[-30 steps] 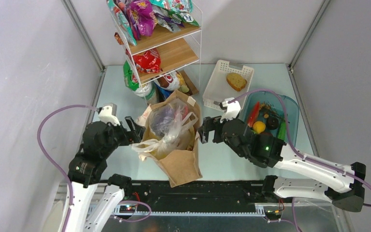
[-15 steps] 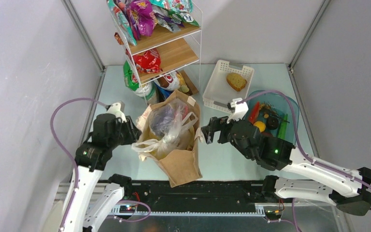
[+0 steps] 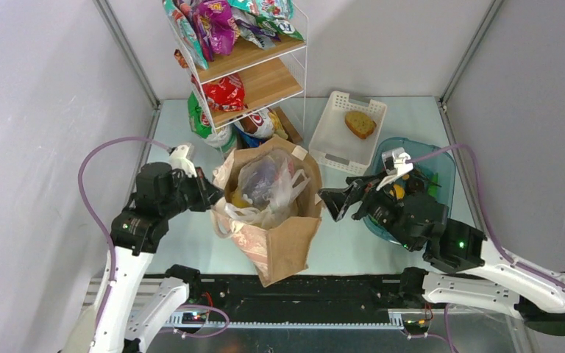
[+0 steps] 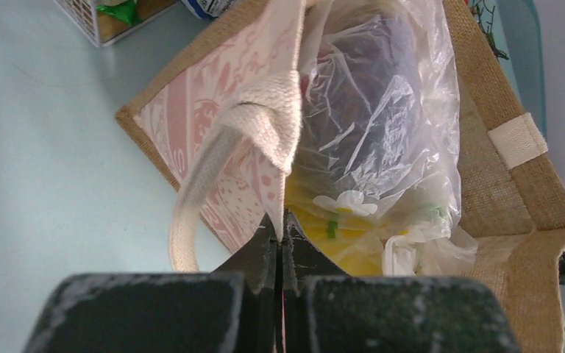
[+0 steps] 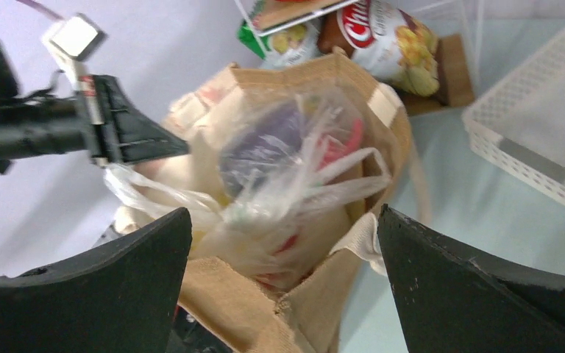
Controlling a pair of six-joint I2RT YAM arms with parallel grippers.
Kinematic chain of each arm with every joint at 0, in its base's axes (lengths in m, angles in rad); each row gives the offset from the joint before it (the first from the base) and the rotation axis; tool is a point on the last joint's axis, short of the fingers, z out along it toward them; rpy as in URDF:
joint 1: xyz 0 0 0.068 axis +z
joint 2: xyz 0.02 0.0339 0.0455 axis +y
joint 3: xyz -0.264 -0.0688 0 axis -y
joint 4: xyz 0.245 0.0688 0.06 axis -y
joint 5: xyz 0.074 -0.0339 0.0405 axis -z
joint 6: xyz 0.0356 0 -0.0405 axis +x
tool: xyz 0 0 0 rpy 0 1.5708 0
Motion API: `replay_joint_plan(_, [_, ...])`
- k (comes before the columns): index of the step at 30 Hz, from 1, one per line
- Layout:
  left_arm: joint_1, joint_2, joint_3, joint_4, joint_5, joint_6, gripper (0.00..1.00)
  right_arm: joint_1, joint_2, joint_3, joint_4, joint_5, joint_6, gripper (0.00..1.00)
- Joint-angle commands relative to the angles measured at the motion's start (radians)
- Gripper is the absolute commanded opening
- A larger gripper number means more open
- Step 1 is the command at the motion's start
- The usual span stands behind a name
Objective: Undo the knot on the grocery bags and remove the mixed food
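The brown grocery bag [image 3: 283, 239] stands at the table's middle with its mouth spread wide. Inside sits the clear plastic bag [image 3: 268, 187], its loop handles [image 5: 338, 187] up. Through the plastic show a purple eggplant [image 4: 371, 88], something yellow and something red; the rest of the food is hidden. My left gripper [image 3: 213, 197] is shut on the brown bag's left rim [image 4: 265, 140], the wall pinched between its tips [image 4: 279, 220]. My right gripper [image 3: 331, 206] stands open just right of the bag, its fingers apart [image 5: 285, 213] with nothing between them.
A wire shelf [image 3: 265, 73] with snack packets stands behind the bag, more packets [image 3: 254, 125] at its foot. A white slatted basket [image 3: 331, 136] holds a bread slice [image 3: 360, 123]. A blue-tinted tub [image 3: 445, 165] lies under my right arm.
My left gripper went from open to shut on the brown bag's left rim. The bag's mouth has spread wider. My right gripper rose beside the bag, still open.
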Motion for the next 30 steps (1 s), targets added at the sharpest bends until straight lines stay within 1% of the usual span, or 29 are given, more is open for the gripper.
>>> replay_joint_plan(1, [0.002, -0.064, -0.068, 0.281, 0.06, -0.025, 0.0, 0.018, 0.047, 0.033, 0.131, -0.103, -0.052, 1.0])
replay_joint_plan(2, [0.001, -0.09, -0.096, 0.326, 0.062, -0.028, 0.0, 0.017, 0.087, 0.057, 0.122, -0.126, -0.054, 1.0])
replay_joint_plan(5, [0.002, -0.131, -0.224, 0.398, 0.055, -0.031, 0.0, 0.017, 0.188, 0.118, 0.083, -0.166, -0.082, 1.0])
replay_joint_plan(6, [0.001, -0.143, -0.244, 0.419, 0.052, -0.03, 0.0, 0.014, 0.247, 0.155, 0.053, -0.185, -0.093, 1.0])
replay_joint_plan(7, [0.002, -0.145, -0.265, 0.422, 0.043, -0.029, 0.0, 0.012, 0.275, 0.175, 0.038, -0.237, -0.118, 1.0])
replay_joint_plan(9, [0.002, -0.153, -0.275, 0.426, 0.061, -0.028, 0.0, -0.006, 0.364, 0.231, -0.017, -0.295, -0.148, 1.0])
replay_joint_plan(13, [0.002, -0.163, -0.29, 0.43, 0.05, -0.032, 0.0, -0.013, 0.528, 0.324, -0.053, -0.301, -0.181, 1.0])
replay_joint_plan(16, [0.0, -0.162, -0.296, 0.43, 0.06, -0.037, 0.0, -0.026, 0.592, 0.372, -0.062, -0.304, -0.207, 1.0])
replay_joint_plan(22, [0.002, -0.164, -0.295, 0.429, 0.05, -0.03, 0.0, -0.123, 0.68, 0.385, -0.107, -0.385, -0.229, 1.0])
replay_joint_plan(24, [0.003, -0.164, -0.294, 0.428, 0.044, -0.021, 0.0, -0.143, 0.704, 0.38, -0.114, -0.44, -0.26, 1.0])
replay_joint_plan(27, [0.003, -0.165, -0.291, 0.428, 0.035, -0.006, 0.0, -0.155, 0.766, 0.377, -0.1, -0.59, -0.277, 1.0])
replay_joint_plan(30, [0.003, -0.171, -0.287, 0.418, 0.015, 0.019, 0.0, -0.119, 0.84, 0.377, -0.038, -0.683, -0.285, 1.0])
